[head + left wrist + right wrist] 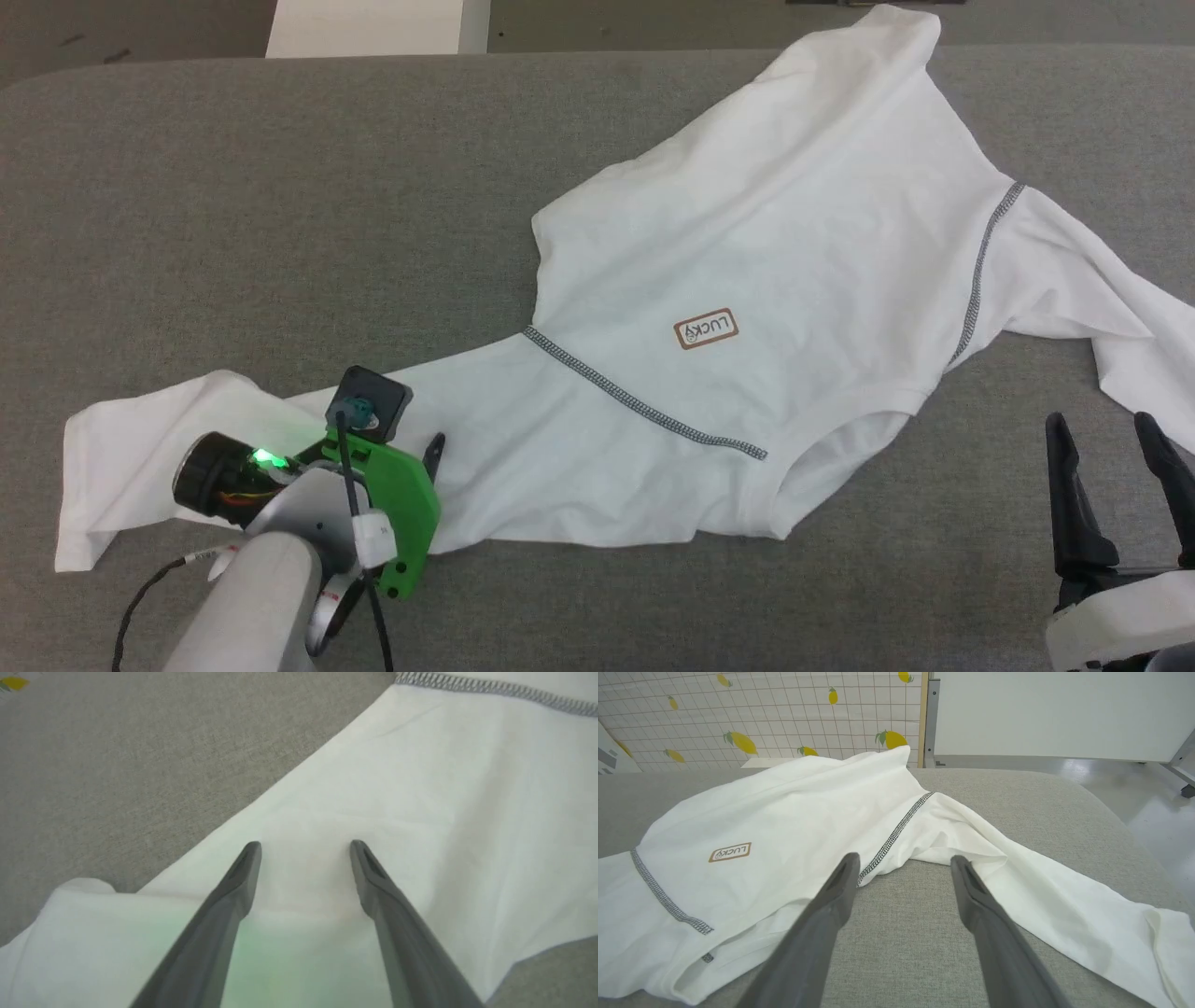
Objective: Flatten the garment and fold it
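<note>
Grey fabric-covered table (233, 233) under a white long-sleeved garment (747, 261), which lies chest up and slants from lower left to upper right of the head view. One sleeve (140, 448) lies rumpled at lower left; the other sleeve (1120, 308) trails to the right edge. The left gripper (304, 847), fingers apart, hangs over the lower-left sleeve; contact is unclear. The right gripper (1100, 425), fingers apart and empty, sits at lower right over bare table. Flattening seems the step in hand, with no fold made yet. The next move likely calls for pinching the sleeve cloth and drawing it straight.
</note>
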Controlling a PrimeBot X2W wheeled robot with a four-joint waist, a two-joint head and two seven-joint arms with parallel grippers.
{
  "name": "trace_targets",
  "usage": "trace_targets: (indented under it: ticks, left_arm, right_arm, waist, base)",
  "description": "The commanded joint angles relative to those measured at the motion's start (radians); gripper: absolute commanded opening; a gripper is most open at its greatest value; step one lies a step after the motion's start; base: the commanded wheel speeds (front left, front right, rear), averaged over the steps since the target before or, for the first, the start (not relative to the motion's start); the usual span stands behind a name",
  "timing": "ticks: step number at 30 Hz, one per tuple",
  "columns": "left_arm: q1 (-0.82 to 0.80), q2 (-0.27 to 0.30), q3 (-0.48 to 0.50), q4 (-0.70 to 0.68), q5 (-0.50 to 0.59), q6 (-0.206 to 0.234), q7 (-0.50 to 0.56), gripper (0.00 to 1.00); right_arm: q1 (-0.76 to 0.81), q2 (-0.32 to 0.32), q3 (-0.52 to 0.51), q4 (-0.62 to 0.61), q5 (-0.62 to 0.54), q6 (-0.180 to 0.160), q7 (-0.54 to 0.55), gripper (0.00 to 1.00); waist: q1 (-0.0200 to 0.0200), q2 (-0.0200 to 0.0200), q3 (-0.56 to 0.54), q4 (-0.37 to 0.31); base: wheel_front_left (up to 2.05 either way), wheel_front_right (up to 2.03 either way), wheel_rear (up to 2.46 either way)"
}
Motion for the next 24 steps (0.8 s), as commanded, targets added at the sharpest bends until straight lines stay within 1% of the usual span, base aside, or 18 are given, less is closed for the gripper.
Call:
trace_targets:
  ticks: [1, 3, 5, 8, 9, 12, 15, 16, 19, 22, 24]
  left_arm:
    - [-0.015, 0.007, -0.008, 0.028, -0.020, -0.011, 0.044, 1.00]
    - [-0.020, 0.012, -0.022, 0.060, -0.044, -0.024, 0.108, 1.00]
    - [-0.026, 0.026, -0.047, 0.079, -0.060, -0.038, 0.150, 1.00]
    - [-0.032, 0.044, -0.078, 0.097, -0.087, -0.049, 0.178, 1.00]
    - [-0.036, 0.051, -0.090, 0.101, -0.096, -0.052, 0.177, 0.00]
    - [-0.042, 0.060, -0.112, 0.109, -0.130, -0.056, 0.166, 0.00]
    - [-0.061, 0.063, -0.108, 0.092, -0.130, -0.054, 0.090, 0.00]
    - [-0.068, 0.064, -0.101, 0.085, -0.122, -0.046, 0.057, 0.00]
    - [-0.088, 0.064, -0.062, 0.057, -0.106, -0.006, -0.049, 0.00]
    - [-0.099, 0.067, -0.025, 0.000, -0.100, 0.037, -0.095, 0.00]
    - [-0.111, 0.087, 0.001, -0.040, -0.089, 0.059, -0.106, 0.00]
  right_arm:
    - [-0.019, 0.001, 0.005, -0.007, -0.002, -0.002, 0.004, 1.00]
    - [-0.022, 0.001, 0.010, -0.010, -0.002, -0.002, 0.008, 1.00]
    - [-0.026, 0.001, 0.015, -0.012, -0.002, -0.002, 0.011, 1.00]
    - [-0.030, 0.001, 0.018, -0.015, 0.001, -0.002, 0.015, 1.00]
    - [-0.031, 0.001, 0.018, -0.015, 0.001, -0.002, 0.016, 1.00]
    - [-0.034, 0.001, 0.019, -0.016, 0.004, -0.002, 0.019, 1.00]
    - [-0.037, 0.001, 0.015, -0.017, 0.007, -0.002, 0.022, 1.00]
    - [-0.038, 0.001, 0.013, -0.018, 0.007, -0.002, 0.023, 1.00]
    - [-0.043, 0.001, 0.010, -0.024, 0.008, -0.002, 0.027, 1.00]
    - [-0.044, 0.001, 0.005, -0.030, 0.008, -0.002, 0.029, 1.00]
    - [-0.044, 0.001, 0.002, -0.035, 0.009, -0.002, 0.029, 1.00]
  waist:
    - [0.0000, 0.0000, 0.007, -0.003]
    - [0.0000, 0.0000, 0.011, -0.007]
    - [0.0000, 0.0000, 0.016, -0.013]
    - [0.0000, 0.0000, 0.024, -0.019]
    - [0.0000, 0.0000, 0.027, -0.021]
    - [0.0000, 0.0000, 0.032, -0.024]
    - [0.0000, 0.0000, 0.035, -0.023]
    - [0.0000, 0.0000, 0.036, -0.022]
    - [0.0000, 0.0000, 0.039, -0.019]
    - [0.0000, 0.0000, 0.046, -0.015]
    - [0.0000, 0.0000, 0.057, -0.011]
  base:
    - [0.00, 0.00, 0.00]
    - [0.00, 0.00, 0.00]
    - [0.00, 0.00, 0.00]
    - [0.00, 0.00, 0.00]
    - [0.00, 0.00, 0.00]
    - [0.00, 0.00, 0.00]
    - [0.00, 0.00, 0.00]
    - [0.00, 0.00, 0.00]
    - [0.00, 0.00, 0.00]
    - [0.00, 0.00, 0.00]
    - [0.00, 0.00, 0.00]
